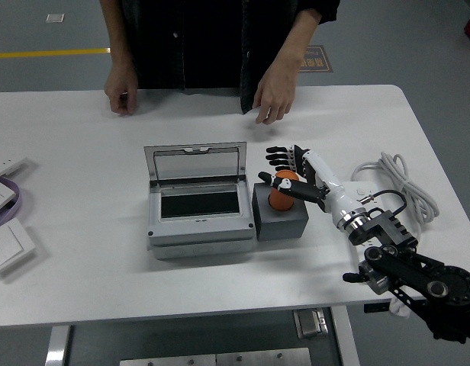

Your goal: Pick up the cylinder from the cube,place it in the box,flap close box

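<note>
Reaching in from the lower right, the robot's right hand (290,174) was seen over the orange cylinder (283,191), its black-and-white fingers (278,160) spread around the cylinder's top and its thumb laid across the near side; whether a firm grasp had been made could not be told. The cylinder was standing upright in the grey cube (281,213), which was set on the white worktop (82,267) just beside the right wall of the grey box (197,221). The box's lid (194,162) was raised towards the far side, leaving the dark interior exposed. A white cable (403,183) was coiled on the worktop to the right of the arm. Several white switch plates (8,248) were lying at the left edge. At the far side a person in dark clothing was standing, with one hand (122,90) resting on the worktop at the left and the other hand (275,95) held just above it near the middle, well apart from the robot's hand.
</note>
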Robot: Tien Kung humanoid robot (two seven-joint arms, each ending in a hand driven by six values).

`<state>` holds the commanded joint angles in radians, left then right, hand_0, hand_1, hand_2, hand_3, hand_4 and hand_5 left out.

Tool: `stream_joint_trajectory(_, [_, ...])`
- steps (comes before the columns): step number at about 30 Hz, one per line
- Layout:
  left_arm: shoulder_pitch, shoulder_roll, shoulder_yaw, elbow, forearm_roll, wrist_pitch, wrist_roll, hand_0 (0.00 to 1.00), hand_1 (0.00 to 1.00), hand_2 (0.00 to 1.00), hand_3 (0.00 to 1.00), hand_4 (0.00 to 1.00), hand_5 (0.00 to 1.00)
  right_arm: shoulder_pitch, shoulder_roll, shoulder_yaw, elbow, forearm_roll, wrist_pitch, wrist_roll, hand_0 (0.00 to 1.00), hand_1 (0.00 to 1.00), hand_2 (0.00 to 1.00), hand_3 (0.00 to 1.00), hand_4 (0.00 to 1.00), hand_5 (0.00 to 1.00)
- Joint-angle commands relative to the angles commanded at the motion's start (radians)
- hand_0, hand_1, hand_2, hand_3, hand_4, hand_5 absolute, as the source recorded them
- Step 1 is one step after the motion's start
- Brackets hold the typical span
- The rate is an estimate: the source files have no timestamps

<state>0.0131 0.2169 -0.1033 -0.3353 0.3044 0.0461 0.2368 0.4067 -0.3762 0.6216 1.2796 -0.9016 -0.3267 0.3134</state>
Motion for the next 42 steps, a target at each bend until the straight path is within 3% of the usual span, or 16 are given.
stream_joint_trajectory(17, [-0.004, -0.002, 0.006, -0.002, 0.001, 0.001, 0.000, 0.626, 0.594, 0.613, 0.654, 0.744, 0.298, 0.028, -0.008, -0.077, -0.005, 0.016, 0.014, -0.004, 0.655, 0.661, 0.656, 0.682, 0.904, 0.232])
stream_joint_trajectory(18, [-0.005, -0.002, 0.006, -0.002, 0.001, 0.001, 0.000, 0.626, 0.594, 0.613, 0.654, 0.744, 0.296, 0.029, -0.009, -0.079, -0.006, 0.019, 0.014, -0.005, 0.604, 0.636, 0.642, 0.671, 0.788, 0.062])
stream_joint_trajectory(23, [-0.005, -0.002, 0.008, -0.002, 0.001, 0.002, 0.000, 0.626, 0.594, 0.613, 0.654, 0.744, 0.296, 0.030, -0.010, -0.083, -0.009, 0.041, 0.013, -0.001, 0.604, 0.636, 0.642, 0.671, 0.788, 0.062])
stream_joint_trajectory(24, [-0.004, -0.001, 0.008, -0.002, 0.001, 0.002, 0.000, 0.625, 0.594, 0.613, 0.654, 0.744, 0.297, 0.030, -0.010, -0.082, -0.009, 0.046, 0.012, 0.000, 0.567, 0.615, 0.617, 0.647, 0.715, 0.041])
stream_joint_trajectory(29, [-0.004, -0.002, 0.010, -0.002, 0.000, 0.003, -0.001, 0.625, 0.594, 0.613, 0.654, 0.744, 0.297, 0.028, -0.010, -0.083, -0.008, 0.056, 0.004, 0.001, 0.567, 0.615, 0.617, 0.647, 0.715, 0.041])
stream_joint_trajectory(30, [-0.004, -0.002, 0.010, -0.002, 0.000, 0.003, -0.001, 0.625, 0.594, 0.614, 0.654, 0.744, 0.296, 0.028, -0.011, -0.083, -0.008, 0.057, 0.003, 0.001, 0.680, 0.611, 0.588, 0.623, 0.287, 0.002])
stream_joint_trajectory(35, [-0.006, -0.002, 0.007, -0.001, 0.004, 0.003, -0.002, 0.625, 0.594, 0.614, 0.654, 0.744, 0.296, 0.028, -0.011, -0.085, -0.006, 0.061, -0.001, -0.003, 0.680, 0.611, 0.588, 0.623, 0.287, 0.002])
stream_joint_trajectory(36, [-0.006, -0.001, 0.006, -0.001, 0.005, 0.004, -0.002, 0.625, 0.594, 0.613, 0.655, 0.744, 0.296, 0.028, -0.011, -0.086, -0.005, 0.062, -0.002, -0.003, 0.645, 0.588, 0.548, 0.568, 0.002, 0.002])
stream_joint_trajectory(41, [-0.007, 0.000, 0.007, -0.001, 0.005, 0.005, -0.004, 0.625, 0.594, 0.613, 0.655, 0.744, 0.296, 0.030, -0.012, -0.089, -0.002, 0.059, 0.000, -0.011, 0.645, 0.588, 0.548, 0.568, 0.002, 0.002])
stream_joint_trajectory(42, [-0.007, 0.001, 0.007, -0.001, 0.005, 0.006, -0.004, 0.623, 0.594, 0.614, 0.655, 0.744, 0.296, 0.031, -0.012, -0.090, -0.001, 0.057, 0.000, -0.013, 0.567, 0.558, 0.505, 0.484, 0.002, 0.002])
